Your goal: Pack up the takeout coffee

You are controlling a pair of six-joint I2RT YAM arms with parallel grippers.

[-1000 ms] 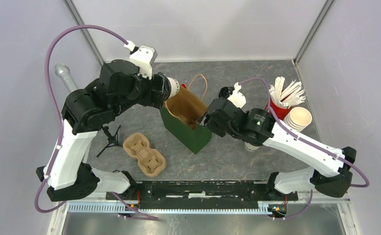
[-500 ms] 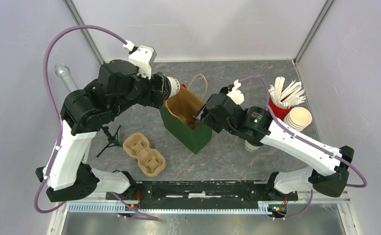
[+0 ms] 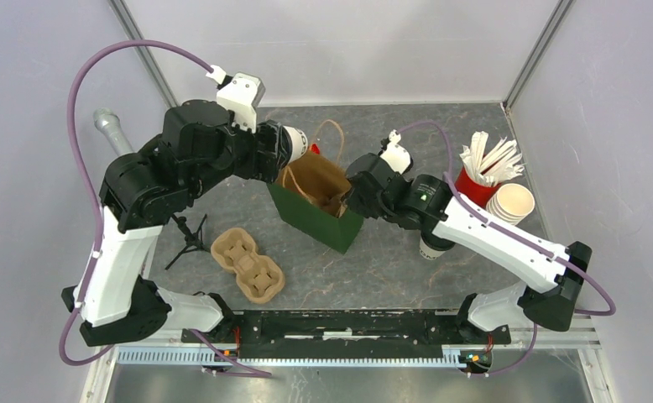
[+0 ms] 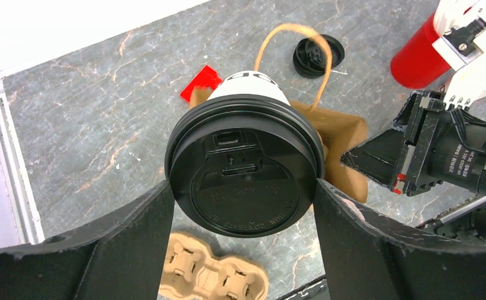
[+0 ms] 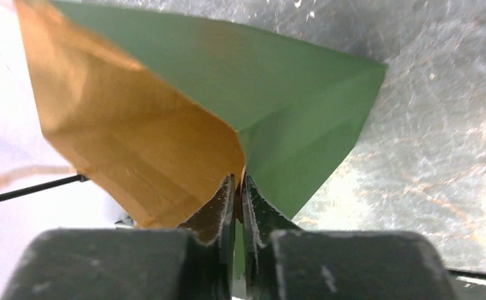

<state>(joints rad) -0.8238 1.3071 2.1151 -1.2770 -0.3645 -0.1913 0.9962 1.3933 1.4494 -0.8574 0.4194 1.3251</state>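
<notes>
Grey marbled tbl (image 3: 365,285) — white walls (image 3: 348,50).

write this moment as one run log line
left claw: shut on lidded cup, near green bag mouth, not yet inside | right claw: shut on bag rim, bag open

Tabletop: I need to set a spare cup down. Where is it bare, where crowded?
Bare: the near middle, between the green bag, the cup carrier and the right arm. Crowded: the far right, with the red cup of sticks and cup stack; at the bag the left gripper holds a lidded coffee cup.
</notes>
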